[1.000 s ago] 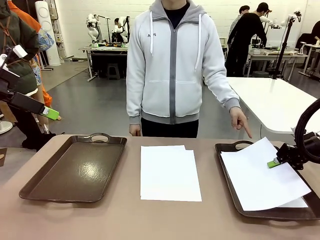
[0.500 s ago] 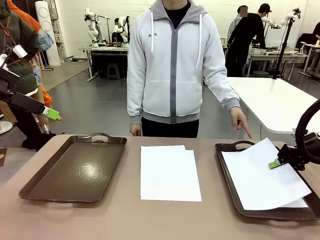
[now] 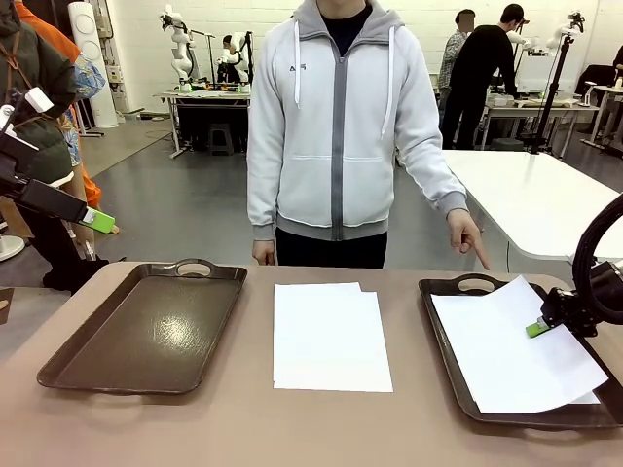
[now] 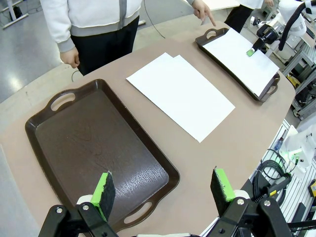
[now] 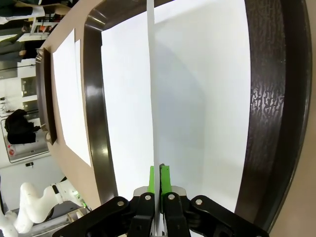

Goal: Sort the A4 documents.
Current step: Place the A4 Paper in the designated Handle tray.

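Two overlapping A4 documents (image 3: 331, 336) lie flat mid-table, also seen in the left wrist view (image 4: 180, 94). My right gripper (image 3: 537, 328) is shut on the right edge of another white sheet (image 3: 511, 345), held low and slightly tilted over the right brown tray (image 3: 440, 292). In the right wrist view the pinched sheet (image 5: 150, 74) runs edge-on from my right gripper (image 5: 158, 177), above a sheet (image 5: 197, 98) lying in the tray. My left gripper (image 4: 163, 187) hangs open and empty, high above the left tray (image 4: 98, 148).
A person in a grey hoodie stands at the far side, one hand (image 3: 467, 236) pointing down at the right tray's far handle. The left tray (image 3: 146, 326) holds nothing. My left gripper (image 3: 97, 221) sits above the table's left side. The two documents lie between the trays.
My right gripper has sunk a little and drifted right, bringing the held sheet lower toward the right tray. The left arm and the person's hand have stayed put.
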Controlling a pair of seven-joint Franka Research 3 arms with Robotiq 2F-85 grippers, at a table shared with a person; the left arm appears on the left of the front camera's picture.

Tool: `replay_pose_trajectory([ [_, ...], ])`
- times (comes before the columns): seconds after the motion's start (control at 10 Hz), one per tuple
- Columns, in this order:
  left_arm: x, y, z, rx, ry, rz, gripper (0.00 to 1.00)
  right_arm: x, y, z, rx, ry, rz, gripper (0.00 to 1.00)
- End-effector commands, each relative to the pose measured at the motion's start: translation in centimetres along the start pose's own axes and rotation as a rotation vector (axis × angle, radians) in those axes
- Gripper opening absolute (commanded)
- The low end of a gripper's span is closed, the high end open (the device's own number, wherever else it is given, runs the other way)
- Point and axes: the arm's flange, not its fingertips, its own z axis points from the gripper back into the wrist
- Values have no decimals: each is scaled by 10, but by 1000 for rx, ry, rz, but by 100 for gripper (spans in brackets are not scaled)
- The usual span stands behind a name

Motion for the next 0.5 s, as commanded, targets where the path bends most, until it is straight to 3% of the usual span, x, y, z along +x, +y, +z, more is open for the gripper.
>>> replay_pose_trajectory([
  [0.0, 0, 1, 0, -12, -5, -5, 100, -2, 5, -2, -30, -1, -20, 1],
  [0.2, 0, 1, 0, -12, -5, -5, 100, -1, 5, -3, -38, -8, -25, 1],
  [0.3, 0, 1, 0, -12, -5, -5, 100, 0, 4, -4, -43, -12, -33, 14],
  [0.4, 0, 1, 0, -12, -5, -5, 100, 0, 4, -4, -47, -20, -28, 17],
])
